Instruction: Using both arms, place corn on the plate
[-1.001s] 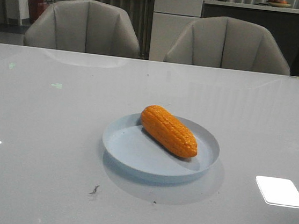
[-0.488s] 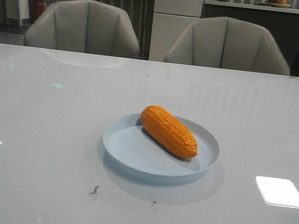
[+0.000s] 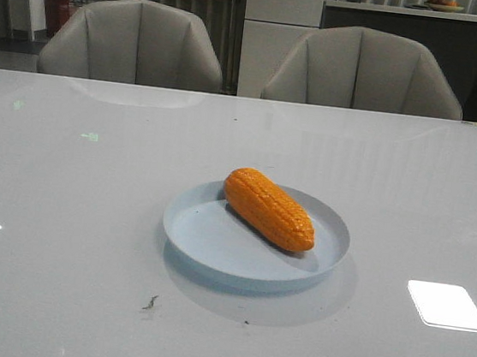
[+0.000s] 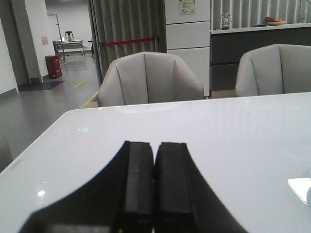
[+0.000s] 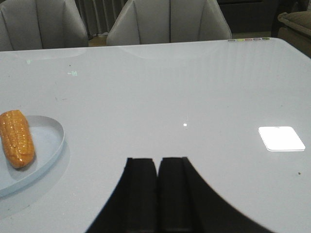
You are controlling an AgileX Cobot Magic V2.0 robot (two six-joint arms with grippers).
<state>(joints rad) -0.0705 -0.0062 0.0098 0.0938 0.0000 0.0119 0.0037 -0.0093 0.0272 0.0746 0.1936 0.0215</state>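
A: Where's the corn (image 3: 269,209)?

B: I see it lying on the plate (image 3: 213,249), slantwise, its blunt end toward the far rim on the left and its tapered end toward the right rim. It sits on the far half of the plate; the near half is bare.

A: And the plate?

B: On the table (image 3: 62,210), about midway across it, in front of the gap between the two chairs (image 3: 134,43).

A: What are the arms doing?

B: In the front view I see neither. My left wrist view shows the left gripper (image 4: 154,145) with its fingers pressed together, nothing between them, over bare table, only a sliver of the plate in sight at the right edge. My right wrist view shows the right gripper (image 5: 158,161) closed the same way and empty, well apart from the plate, which shows at the edge with the corn on it.

A: Anything touching the corn?

B: Only the plate.
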